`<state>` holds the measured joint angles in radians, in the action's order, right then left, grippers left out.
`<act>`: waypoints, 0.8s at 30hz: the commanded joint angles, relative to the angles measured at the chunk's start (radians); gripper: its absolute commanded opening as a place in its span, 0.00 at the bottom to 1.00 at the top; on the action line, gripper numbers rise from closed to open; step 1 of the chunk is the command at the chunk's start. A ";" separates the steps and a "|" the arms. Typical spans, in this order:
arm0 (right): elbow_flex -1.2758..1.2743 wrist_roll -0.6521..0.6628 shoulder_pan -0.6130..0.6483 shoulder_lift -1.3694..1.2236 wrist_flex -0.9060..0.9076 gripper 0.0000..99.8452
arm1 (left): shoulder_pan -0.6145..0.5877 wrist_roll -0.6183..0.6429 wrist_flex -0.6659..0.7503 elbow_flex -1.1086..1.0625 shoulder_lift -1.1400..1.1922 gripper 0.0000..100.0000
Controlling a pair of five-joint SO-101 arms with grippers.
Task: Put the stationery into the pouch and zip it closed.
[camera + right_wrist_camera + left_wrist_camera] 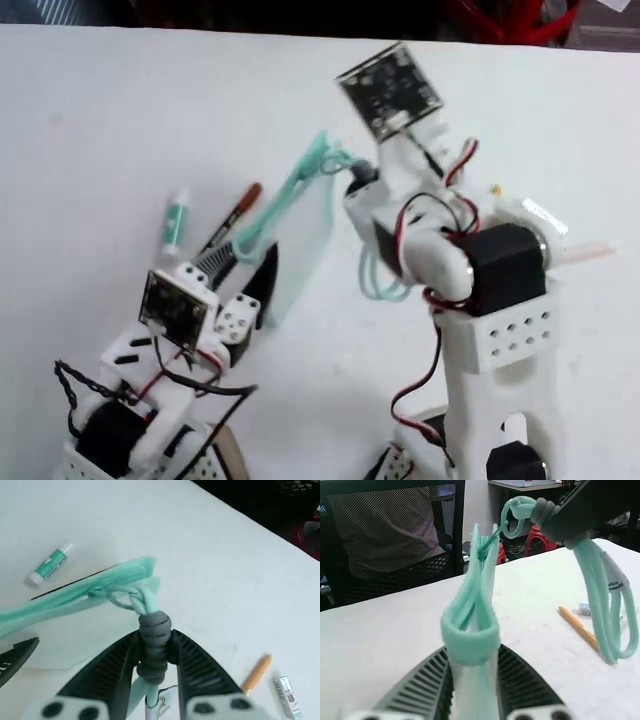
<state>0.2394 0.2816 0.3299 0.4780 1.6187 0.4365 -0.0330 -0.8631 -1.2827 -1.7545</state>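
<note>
The black-fingered left gripper [472,655] pinches the translucent mint-edged pouch [297,243]; the right gripper [154,636] clamps its grey cord wrap [153,622].

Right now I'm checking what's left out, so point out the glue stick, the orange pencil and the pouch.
glue stick [50,565], right wrist view, middle of its green label.
orange pencil [578,627], left wrist view, middle of its shaft.
pouch [300,240], high view, its pale flat side.
</note>
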 commanded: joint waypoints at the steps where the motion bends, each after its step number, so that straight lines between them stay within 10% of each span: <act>1: 0.015 0.008 -0.073 0.024 -0.061 0.02 | -0.012 -0.011 0.008 0.055 -0.007 0.02; 13: 0.014 0.000 -0.077 0.022 -0.067 0.02 | -0.012 -0.011 0.014 0.054 -0.005 0.02; 20: 0.015 0.009 -0.076 0.025 -0.018 0.29 | -0.012 -0.005 0.229 -0.117 -0.005 0.02; 24: 0.025 0.035 -0.093 0.036 -0.013 0.27 | -0.015 -0.005 0.261 -0.141 -0.005 0.02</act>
<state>0.2394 0.2831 0.2547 0.4841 1.6019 0.4350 -0.0330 -0.6375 -1.4223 -1.7668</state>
